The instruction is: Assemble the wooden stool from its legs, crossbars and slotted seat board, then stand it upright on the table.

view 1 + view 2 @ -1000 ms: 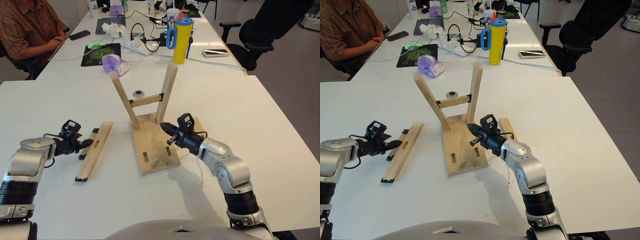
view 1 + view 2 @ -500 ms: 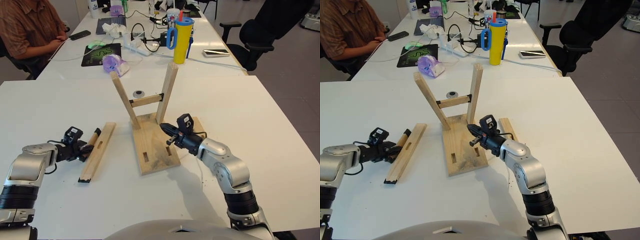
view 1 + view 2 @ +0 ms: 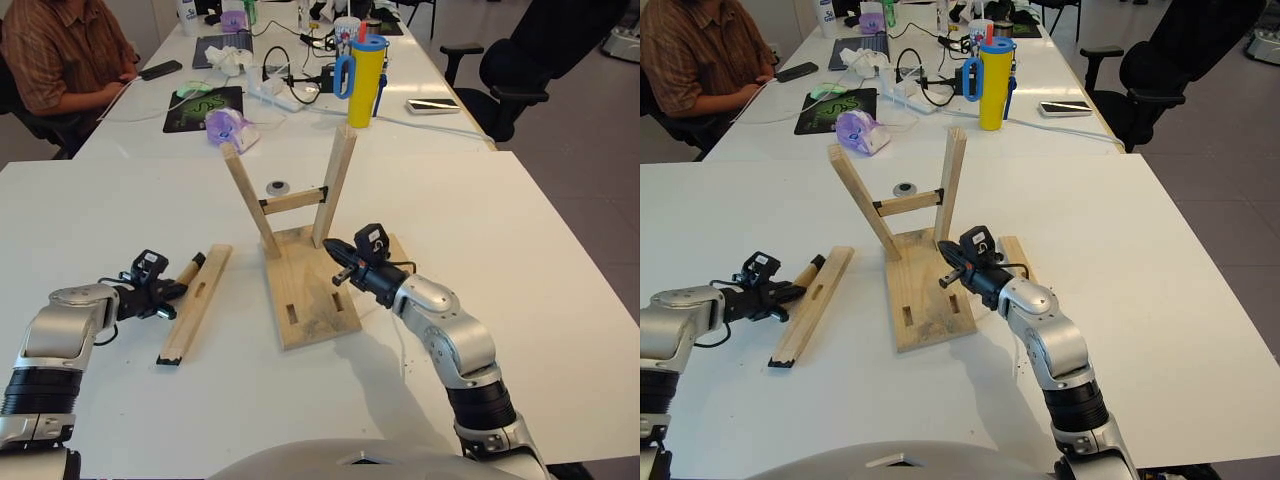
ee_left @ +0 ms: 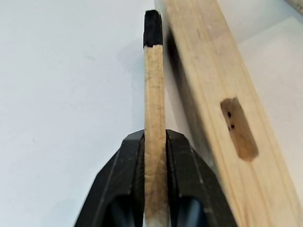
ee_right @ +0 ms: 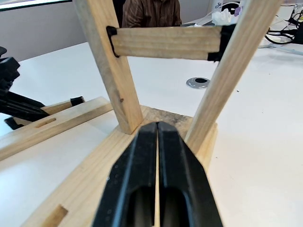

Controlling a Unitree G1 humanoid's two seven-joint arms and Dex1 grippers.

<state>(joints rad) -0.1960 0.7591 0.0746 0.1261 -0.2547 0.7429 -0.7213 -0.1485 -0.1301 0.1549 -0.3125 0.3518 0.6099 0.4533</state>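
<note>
On the white table (image 3: pixel 520 230), dead centre, the slotted seat board (image 3: pixel 312 318) lies flat, its long axis running away from the robot. Two legs are already in at the far end: the left leg (image 3: pixel 248 200) leans out to the left, the right leg (image 3: pixel 336 185) tips slightly right, and both point up in an open V. A black-tipped crossbar (image 3: pixel 292 201) sits level between them, and two slots (image 3: pixel 295 312) at the near end are unfilled. Left of the board, apart from it, a loose leg (image 3: pixel 195 303) lies flat with its slot facing up and its long axis running from near-left to far-right. Just beside it lies a thin crossbar (image 4: pixel 154 104), nearly parallel, its black tip pointing away from the left gripper (image 3: pixel 172 293), whose fingers are clamped around its middle. Over the seat board, the right gripper (image 5: pixel 157 127) hovers with its fingers pressed together on nothing, aimed at the foot of the two standing legs. Compared with a second ago, the left gripper has slid closer to the robot and a touch rightward with the crossbar, and the loose leg's near end has swung slightly right. The right gripper has barely moved.
</note>
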